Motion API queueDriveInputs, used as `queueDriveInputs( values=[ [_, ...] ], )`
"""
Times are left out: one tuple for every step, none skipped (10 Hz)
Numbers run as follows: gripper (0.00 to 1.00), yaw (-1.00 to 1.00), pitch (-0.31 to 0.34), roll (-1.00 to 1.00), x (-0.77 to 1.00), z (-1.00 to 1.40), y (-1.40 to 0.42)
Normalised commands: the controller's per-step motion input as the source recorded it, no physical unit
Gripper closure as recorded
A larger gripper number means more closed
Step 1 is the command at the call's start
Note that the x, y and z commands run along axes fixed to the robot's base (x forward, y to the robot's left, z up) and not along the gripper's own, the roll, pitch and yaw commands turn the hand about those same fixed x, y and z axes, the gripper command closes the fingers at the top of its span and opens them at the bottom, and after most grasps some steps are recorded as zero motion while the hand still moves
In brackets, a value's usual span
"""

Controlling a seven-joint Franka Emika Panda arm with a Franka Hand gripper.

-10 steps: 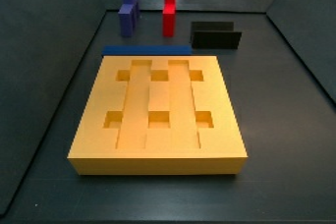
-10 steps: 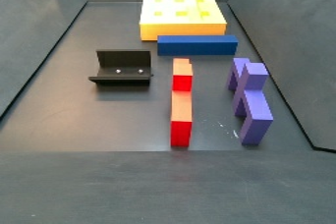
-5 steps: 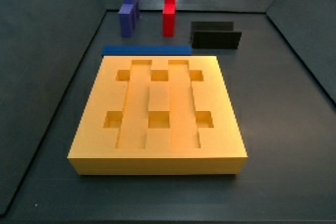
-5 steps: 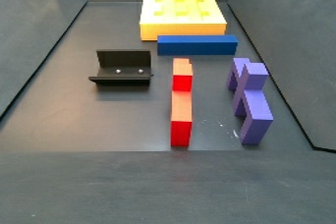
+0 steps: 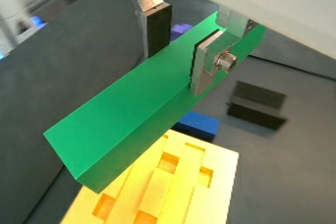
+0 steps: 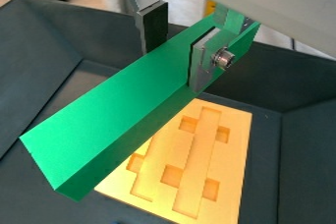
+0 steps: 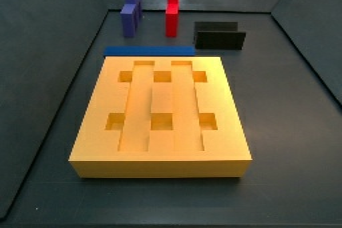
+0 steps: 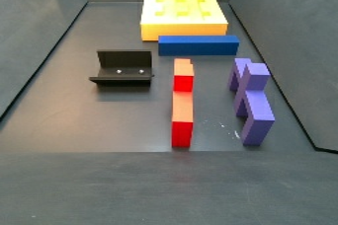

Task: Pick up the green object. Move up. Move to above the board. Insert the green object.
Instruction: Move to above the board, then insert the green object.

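Note:
My gripper (image 5: pixel 182 49) shows only in both wrist views (image 6: pixel 180 46). It is shut on the green object (image 5: pixel 132 120), a long plain green bar, with one silver finger on each of the bar's broad faces. The bar (image 6: pixel 118 120) hangs high in the air, and the board (image 5: pixel 132 196) lies below it. The board (image 6: pixel 243 169) is a thick orange-yellow slab with lengthwise grooves and square holes. It lies flat on the floor in both side views (image 7: pixel 160 157) (image 8: pixel 185 30). Neither the gripper nor the green bar shows in the side views.
A long blue bar (image 7: pixel 160 50) (image 8: pixel 199 44) lies against the board's short edge. Beyond it are a red block (image 7: pixel 173 10) (image 8: pixel 183 101), purple blocks (image 7: pixel 130 12) (image 8: pixel 251 96) and the fixture (image 7: pixel 219 36) (image 8: pixel 122 68). Dark walls enclose the floor.

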Motion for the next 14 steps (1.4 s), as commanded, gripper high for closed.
queueDriveInputs(
  values=[
    [1.00, 1.00, 0.194, 0.03, 0.06, 0.03, -0.03],
    [1.00, 1.00, 0.218, 0.04, 0.07, 0.03, -0.03],
    [1.00, 0.84, 0.240, 0.04, 0.07, 0.03, -0.03],
    [1.00, 0.60, 0.217, 0.05, 0.07, 0.03, -0.03],
    [1.00, 0.33, 0.183, 0.04, 0.07, 0.03, -0.03],
    [1.00, 0.00, -0.029, -0.12, -0.14, -0.27, -0.03],
    [1.00, 0.00, -0.011, -0.18, -0.12, -0.37, -0.07],
    [1.00, 0.00, 0.000, -0.31, -0.20, -0.49, -0.04],
    [1.00, 0.00, 0.000, -0.30, -0.20, -0.51, -0.08],
    [1.00, 0.00, 0.000, -0.27, -0.26, -0.58, -0.03],
    [1.00, 0.04, 0.000, -0.23, -0.33, -0.68, -0.02],
    [1.00, 0.08, 0.000, -0.23, -0.37, -0.68, -0.05],
    [1.00, 0.05, 0.000, -0.21, -0.31, -0.68, -0.08],
    [1.00, 0.02, -0.050, -0.08, -0.19, -0.73, -0.26]
  ],
)
